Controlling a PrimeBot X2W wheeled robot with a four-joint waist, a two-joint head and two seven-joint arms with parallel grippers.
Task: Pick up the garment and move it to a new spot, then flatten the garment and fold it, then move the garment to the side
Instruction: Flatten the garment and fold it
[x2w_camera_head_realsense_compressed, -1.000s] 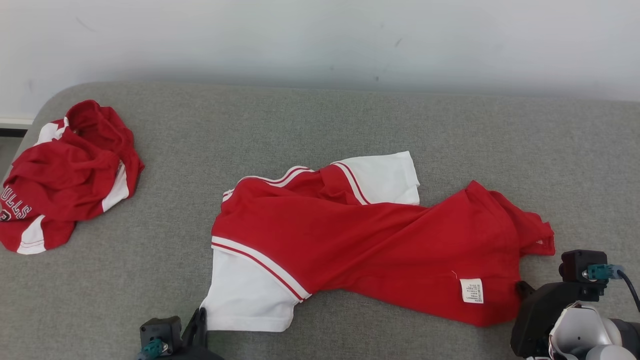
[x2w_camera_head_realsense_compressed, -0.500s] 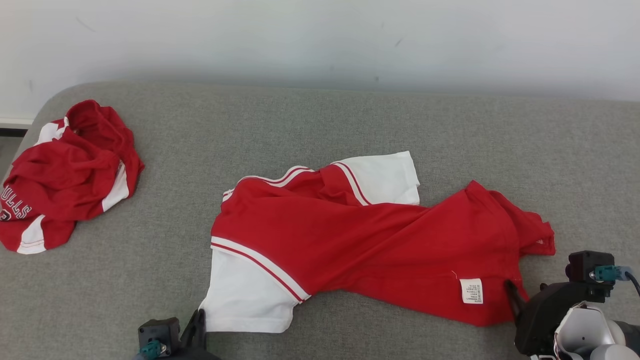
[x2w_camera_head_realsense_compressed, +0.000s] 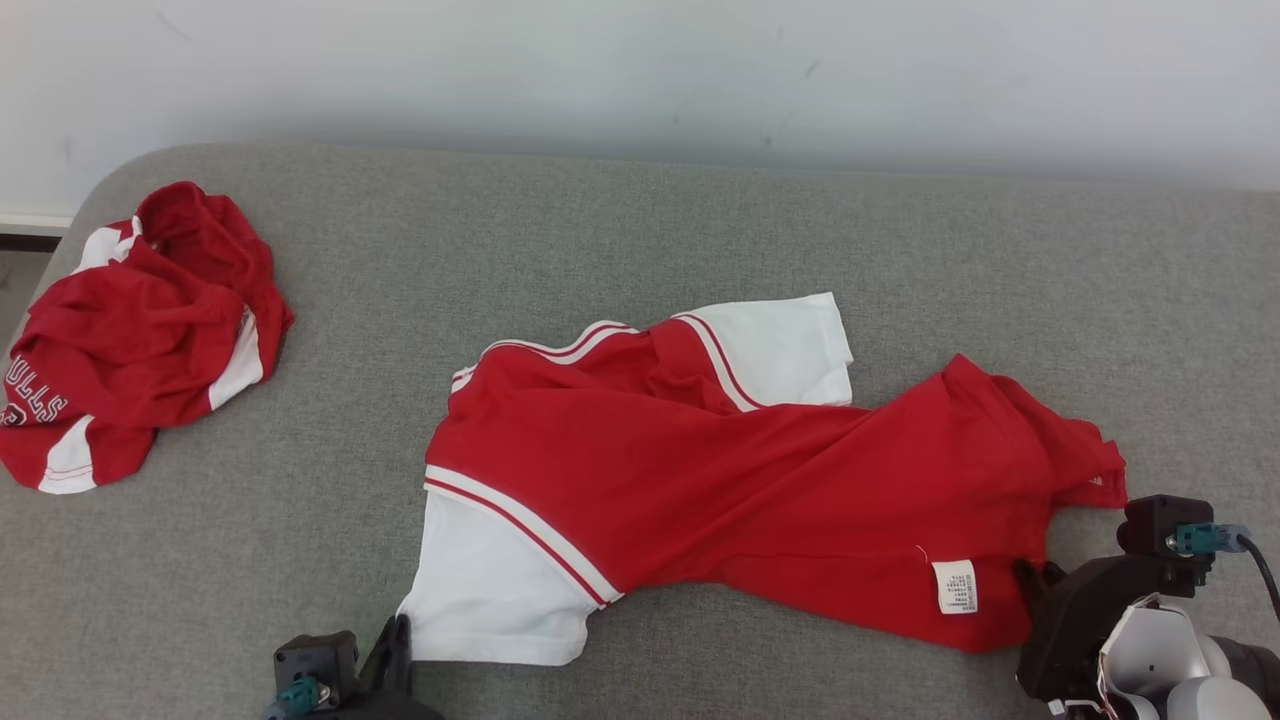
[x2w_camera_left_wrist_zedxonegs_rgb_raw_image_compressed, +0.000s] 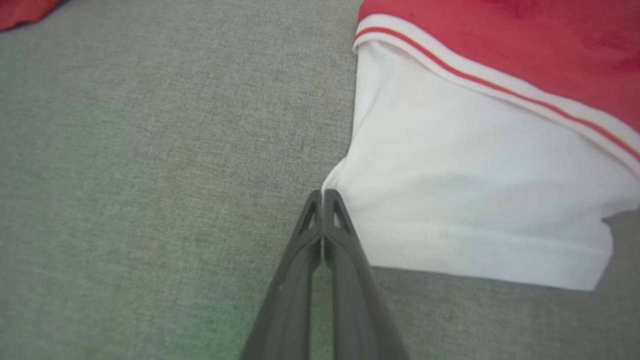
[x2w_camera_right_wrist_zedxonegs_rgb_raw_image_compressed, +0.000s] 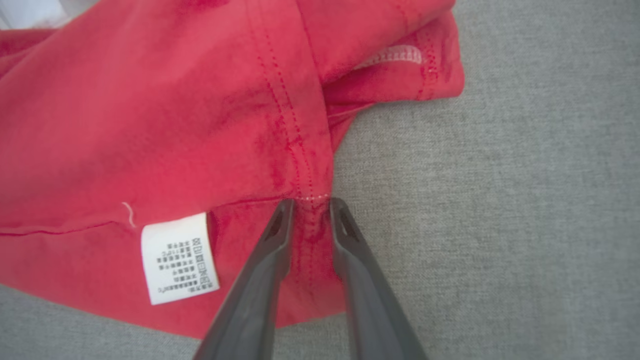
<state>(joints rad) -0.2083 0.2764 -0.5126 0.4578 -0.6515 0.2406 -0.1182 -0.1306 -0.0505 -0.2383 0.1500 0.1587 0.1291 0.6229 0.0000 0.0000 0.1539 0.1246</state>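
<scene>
Leftward, another crumpled shirt (x2w_camera_head_realsense_compressed: 140, 330) lies apart from the garment (x2w_camera_head_realsense_compressed: 750, 480).

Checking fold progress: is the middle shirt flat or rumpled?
Rumpled: shirt lies spread but twisted on the couch, red body creased, right end bunched.

Left of the left gripper (x2w_camera_left_wrist_zedxonegs_rgb_raw_image_compressed: 322, 192): bare grey cushion (x2w_camera_left_wrist_zedxonegs_rgb_raw_image_compressed: 150, 150), open for passage. Right of its tips, touching: white sleeve (x2w_camera_left_wrist_zedxonegs_rgb_raw_image_compressed: 475, 175) of the garment (x2w_camera_head_realsense_compressed: 750, 480) blocks the way. Far ahead-left: second crumpled garment (x2w_camera_head_realsense_compressed: 140, 330), well apart, a bare strip between. Right of the right gripper (x2w_camera_right_wrist_zedxonegs_rgb_raw_image_compressed: 310, 204): bare cushion. Left and ahead of it: red cloth. Beyond both claws, the wall (x2w_camera_head_realsense_compressed: 640, 70) closes the far edge.
</scene>
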